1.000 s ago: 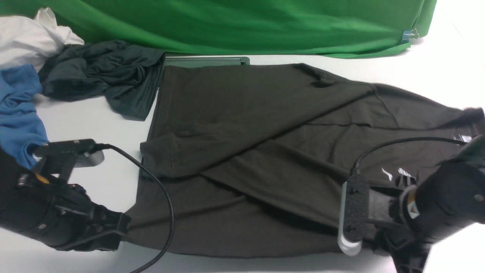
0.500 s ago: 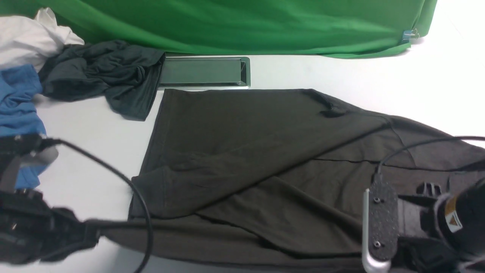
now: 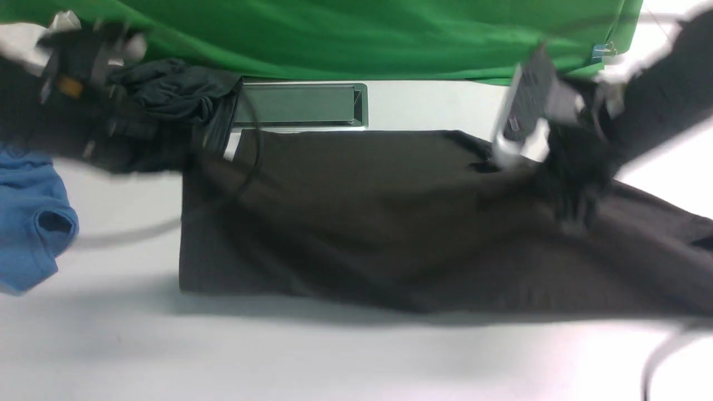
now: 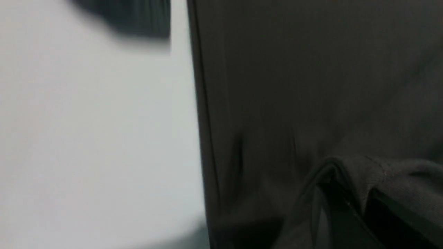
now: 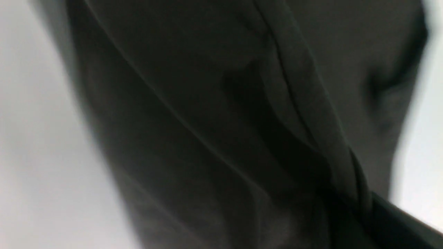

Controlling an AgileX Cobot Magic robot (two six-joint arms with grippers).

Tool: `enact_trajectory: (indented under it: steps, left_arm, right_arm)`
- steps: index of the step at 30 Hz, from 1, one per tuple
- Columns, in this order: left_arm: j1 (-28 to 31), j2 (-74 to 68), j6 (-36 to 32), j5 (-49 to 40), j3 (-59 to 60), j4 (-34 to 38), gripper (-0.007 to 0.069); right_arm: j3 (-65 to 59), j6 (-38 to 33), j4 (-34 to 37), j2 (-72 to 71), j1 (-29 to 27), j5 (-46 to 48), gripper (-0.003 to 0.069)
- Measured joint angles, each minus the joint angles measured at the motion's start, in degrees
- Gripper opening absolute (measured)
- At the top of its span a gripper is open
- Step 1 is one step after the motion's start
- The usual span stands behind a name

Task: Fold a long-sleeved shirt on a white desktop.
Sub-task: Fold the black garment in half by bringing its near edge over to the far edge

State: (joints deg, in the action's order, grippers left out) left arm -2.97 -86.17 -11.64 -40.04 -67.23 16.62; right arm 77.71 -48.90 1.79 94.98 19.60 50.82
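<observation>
A: Setting?
B: A lab or studio bench. Green cloth backdrop (image 3: 334, 39) hangs just behind the cable-slot panel (image 3: 301, 106), with a clip (image 3: 602, 53) on it far right of the panel.
A: Other evidence?
B: The panel sits flush in a plain white desktop (image 3: 334, 356). A blue garment (image 3: 30, 223) and a charcoal garment (image 3: 184, 89) are heaped left of the panel.

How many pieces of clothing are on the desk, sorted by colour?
Olive-black long-sleeved shirt: 1
Charcoal garment: 1
Blue garment: 1
White garment, partly hidden: 1
Total: 4
</observation>
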Motion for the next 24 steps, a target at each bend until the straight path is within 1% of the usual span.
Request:
enact_trajectory:
  steps: [2,5,7,8,10,12,13,14,15,16,17,20,22,24]
  left_arm:
    - [0.0,-6.3,-0.1,0.6,-6.3,-1.0,0.0028]
    - [0.0,-13.8,-0.4,2.9,-12.5,-1.4,0.0028]
    - [0.0,-17.1,-0.4,4.8,-14.7,-1.4,0.0028]
    - [0.0,-21.8,-0.5,8.0,-17.2,-1.6,0.0029]
    - [0.0,-25.6,-0.5,12.2,-18.7,-2.1,0.0042]
    - [0.0,-29.9,0.1,16.1,-19.9,-2.6,0.007]
    - [0.0,-31.4,0.5,17.7,-20.2,-2.8,0.0094]
    - [0.1,-33.1,0.8,18.7,-20.5,-2.9,0.0124]
    - [0.1,-34.5,1.1,19.0,-20.7,-3.1,0.0161]
    - [0.1,-35.9,1.4,18.9,-20.9,-3.1,0.0204]
    - [0.1,-36.5,1.5,18.7,-20.9,-3.1,0.0252]
    - [0.1,-37.0,1.9,17.8,-21.0,-3.1,0.0409]
    - [0.1,-36.2,1.9,17.2,-21.3,-3.3,0.0514]
    - [0.1,-34.8,0.7,14.6,-22.4,-3.7,0.0613]
  right_arm:
    - [6.4,-1.8,0.0,5.9,-1.2,0.0,0.0074]
    - [14.7,-2.3,0.0,13.6,-2.4,-1.4,0.0074]
    - [17.0,-2.3,0.0,16.4,-2.8,-2.4,0.0074]
    - [20.3,-0.7,0.0,21.7,-3.3,-5.1,0.0074]
    - [22.4,2.4,0.0,25.0,-3.6,-7.7,0.0076]
    - [23.8,7.8,0.0,28.9,-4.1,-10.6,0.0094]
    - [24.2,10.7,0.0,30.4,-4.3,-11.8,0.0118]
    - [24.3,13.0,0.0,31.4,-4.5,-12.5,0.0145]
    - [24.4,15.2,0.0,32.3,-4.7,-13.1,0.0191]
    - [24.4,17.0,-0.1,33.0,-5.0,-13.3,0.0262]
    - [24.4,17.8,-0.1,33.2,-5.1,-13.5,0.0315]
    - [24.6,19.3,-0.3,33.1,-5.4,-13.8,0.0524]
    - [24.8,19.4,-0.3,32.5,-5.4,-14.0,0.0616]
    - [24.9,19.5,-0.3,31.3,-5.4,-13.9,0.0665]
